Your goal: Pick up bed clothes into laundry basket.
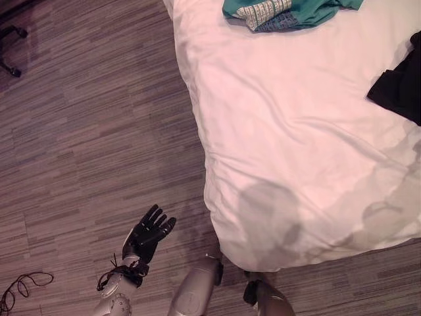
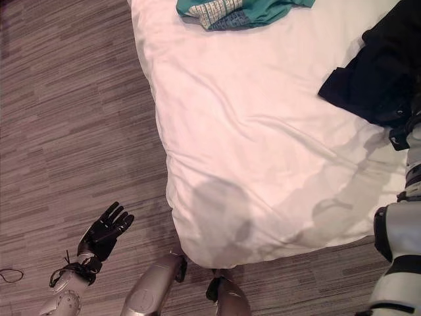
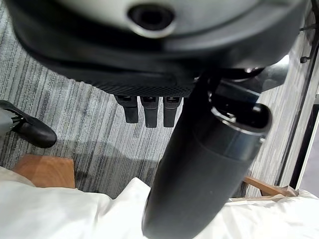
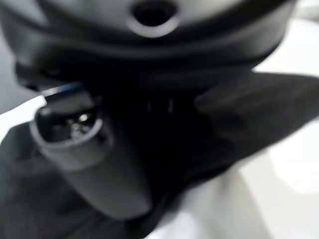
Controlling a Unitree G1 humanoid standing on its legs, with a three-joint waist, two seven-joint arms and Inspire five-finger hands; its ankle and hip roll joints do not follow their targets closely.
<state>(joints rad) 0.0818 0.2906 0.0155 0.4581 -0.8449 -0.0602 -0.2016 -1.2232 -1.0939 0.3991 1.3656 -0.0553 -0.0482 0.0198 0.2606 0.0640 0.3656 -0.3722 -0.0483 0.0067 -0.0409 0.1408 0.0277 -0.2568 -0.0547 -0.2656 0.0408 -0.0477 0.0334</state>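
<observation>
Left hand (image 1: 148, 235), fingers spread, hovers over floor (image 1: 85, 131) at lower left; right hand (image 4: 94, 149) is against black garment (image 2: 381, 72) at right edge, grip unclear.

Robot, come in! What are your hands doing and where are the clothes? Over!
Left hand open over the striped floor. Right hand on the black garment on the white bed; grip unclear. Teal patterned garment at far edge. No basket seen.

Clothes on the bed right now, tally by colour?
Teal garment: 1
Black garment: 1
Total: 2, both lying on the white bed.
</observation>
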